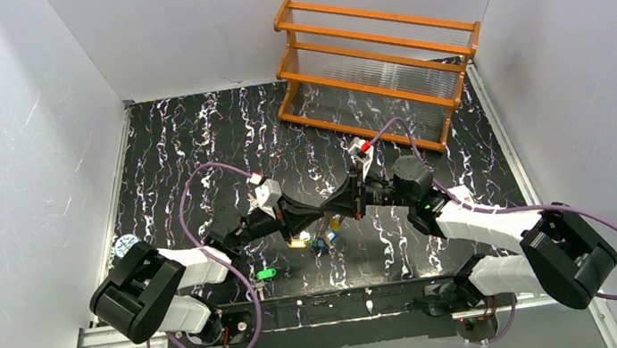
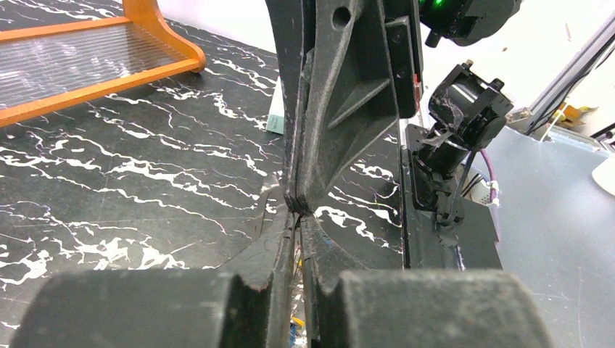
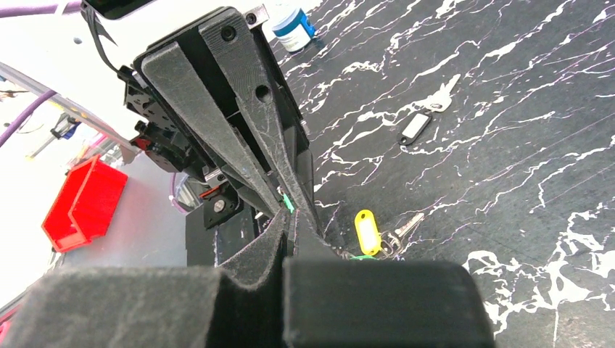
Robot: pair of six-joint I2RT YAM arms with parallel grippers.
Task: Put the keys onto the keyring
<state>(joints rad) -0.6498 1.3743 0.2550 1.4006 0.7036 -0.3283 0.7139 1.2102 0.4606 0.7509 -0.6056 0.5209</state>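
Overhead and wrist views, with both arms meeting tip to tip above the middle of the black marbled table. The left gripper showed jaws at a narrow slit, and the right gripper was shut. The fingertips crowded one spot, and I could not tell whether anything was pinched there. I could not make out the keyring in any view; a thin curved line beside the tips in the left wrist view was too faint to name. The keys lay on the table. A yellow-headed key and a blue-headed key sat just on the near side of the meeting tips. A green-headed key lay nearer the left arm's base, and a dark-headed key lay well apart from the rest. A scrap of green showed at the edge of my right fingers beside the yellow head, too cut off to name. A blue-white can stood near the table's left edge. The orange rack stood at the far right corner. A red bin sat off the table, its inside hidden from me.
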